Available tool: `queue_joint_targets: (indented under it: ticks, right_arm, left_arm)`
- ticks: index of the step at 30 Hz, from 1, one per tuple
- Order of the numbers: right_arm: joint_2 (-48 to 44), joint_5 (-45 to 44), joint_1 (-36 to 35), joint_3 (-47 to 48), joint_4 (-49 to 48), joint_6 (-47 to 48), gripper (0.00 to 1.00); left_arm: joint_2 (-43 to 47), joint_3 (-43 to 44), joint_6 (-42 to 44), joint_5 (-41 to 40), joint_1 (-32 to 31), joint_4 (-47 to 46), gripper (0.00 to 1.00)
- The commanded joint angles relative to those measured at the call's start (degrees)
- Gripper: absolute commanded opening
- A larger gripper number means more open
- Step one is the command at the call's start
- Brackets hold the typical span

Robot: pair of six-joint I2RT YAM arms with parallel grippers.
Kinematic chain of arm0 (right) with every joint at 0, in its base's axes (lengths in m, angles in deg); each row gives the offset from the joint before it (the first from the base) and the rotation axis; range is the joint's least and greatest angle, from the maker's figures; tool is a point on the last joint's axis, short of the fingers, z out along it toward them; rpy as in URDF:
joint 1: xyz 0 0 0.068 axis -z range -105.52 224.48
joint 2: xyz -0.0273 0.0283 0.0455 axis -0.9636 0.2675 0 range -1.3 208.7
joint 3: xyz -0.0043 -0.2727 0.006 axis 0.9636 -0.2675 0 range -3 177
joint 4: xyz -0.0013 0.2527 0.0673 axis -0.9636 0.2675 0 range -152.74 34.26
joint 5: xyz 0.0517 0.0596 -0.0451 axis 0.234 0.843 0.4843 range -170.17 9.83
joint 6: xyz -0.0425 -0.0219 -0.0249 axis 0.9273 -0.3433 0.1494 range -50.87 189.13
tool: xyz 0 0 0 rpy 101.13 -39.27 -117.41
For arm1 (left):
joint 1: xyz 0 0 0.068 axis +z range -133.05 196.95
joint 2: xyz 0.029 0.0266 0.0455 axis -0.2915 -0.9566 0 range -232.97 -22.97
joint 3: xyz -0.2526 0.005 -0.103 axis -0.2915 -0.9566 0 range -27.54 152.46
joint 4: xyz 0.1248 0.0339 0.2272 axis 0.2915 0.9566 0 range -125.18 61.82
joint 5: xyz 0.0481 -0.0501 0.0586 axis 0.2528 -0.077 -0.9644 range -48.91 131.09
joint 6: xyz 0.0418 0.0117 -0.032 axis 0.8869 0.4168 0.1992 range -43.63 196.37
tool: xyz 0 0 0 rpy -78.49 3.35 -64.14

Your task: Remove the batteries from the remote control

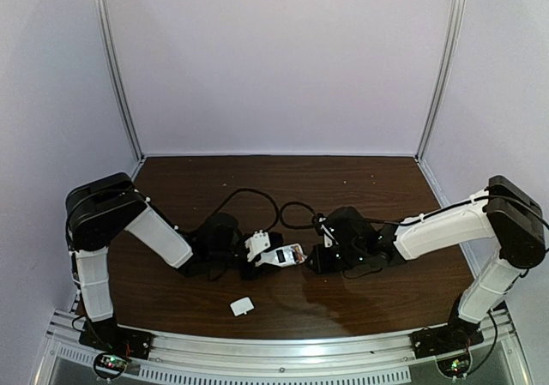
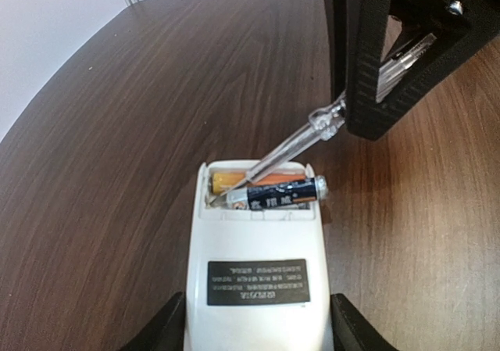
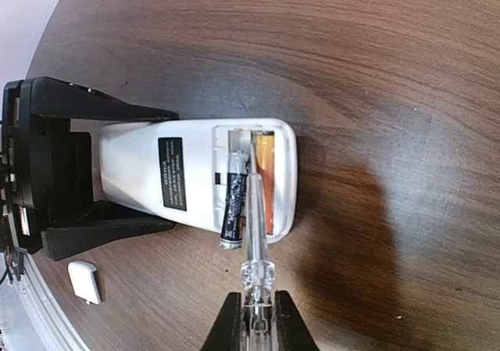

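The white remote control is held back up above the table with its battery bay open; it also shows in the top view and the right wrist view. My left gripper is shut on the remote's sides. The dark battery sits askew, one end poking past the remote's edge. The orange battery lies seated behind it. My right gripper is shut on a clear-handled screwdriver, whose tip rests in the bay between the batteries.
The small white cover piece lies on the table near the front edge, also in the right wrist view. Black cables loop behind the grippers. Purple walls enclose the table.
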Motion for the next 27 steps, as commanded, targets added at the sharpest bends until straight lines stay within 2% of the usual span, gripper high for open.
queue_joint_targets:
  ticks: [1,8,27]
  right_arm:
    - [0.2,-2.5,0.6,-3.4,2.0,0.4,0.0]
    - [-1.6,-1.4,0.0,-5.5,-0.5,0.8,0.0]
    - [-2.5,-2.4,-1.6,-4.4,0.5,1.2,0.0]
  left_arm:
    - [0.0,0.3,1.2,2.7,-0.5,-2.2,0.0]
    - [0.6,0.1,0.6,2.0,-0.5,-2.5,0.0]
    - [3.7,-2.2,1.3,1.1,-0.5,-2.8,0.0]
